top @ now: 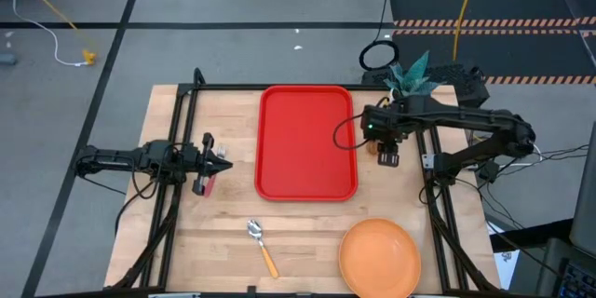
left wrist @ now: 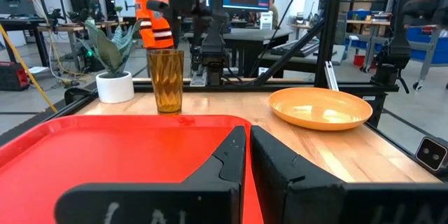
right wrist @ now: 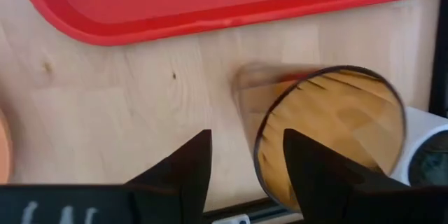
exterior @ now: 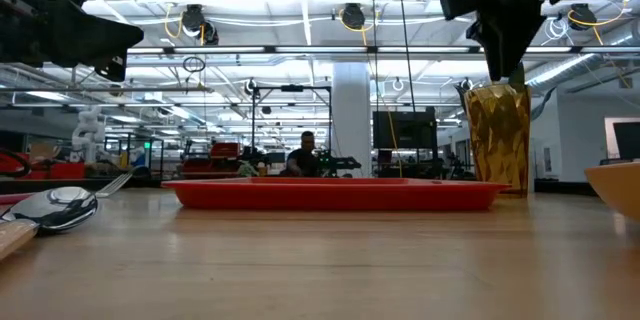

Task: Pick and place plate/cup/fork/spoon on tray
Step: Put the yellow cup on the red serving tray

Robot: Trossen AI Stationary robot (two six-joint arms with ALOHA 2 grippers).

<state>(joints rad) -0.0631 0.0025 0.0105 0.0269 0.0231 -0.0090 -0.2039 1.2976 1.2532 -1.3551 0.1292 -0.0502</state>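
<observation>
The amber cup [right wrist: 336,126] stands upright on the wood by the red tray's [top: 307,144] right side; it also shows in the low view [exterior: 497,140]. My right gripper [right wrist: 246,136] is open, pointing down at the cup's rim, one finger over its mouth and one outside its wall. My left gripper [top: 219,158] is shut and empty, raised left of the tray. The fork's pink-red handle [top: 207,186] lies on the table under it. The spoon [top: 262,245] lies near the front edge. The orange plate [top: 379,258] sits at the front right.
A white pot with a teal plant [top: 410,74] stands just beyond the cup at the table's far right. Black frame rails [top: 177,149] run along both table sides. A person sits far off in the room [exterior: 303,155].
</observation>
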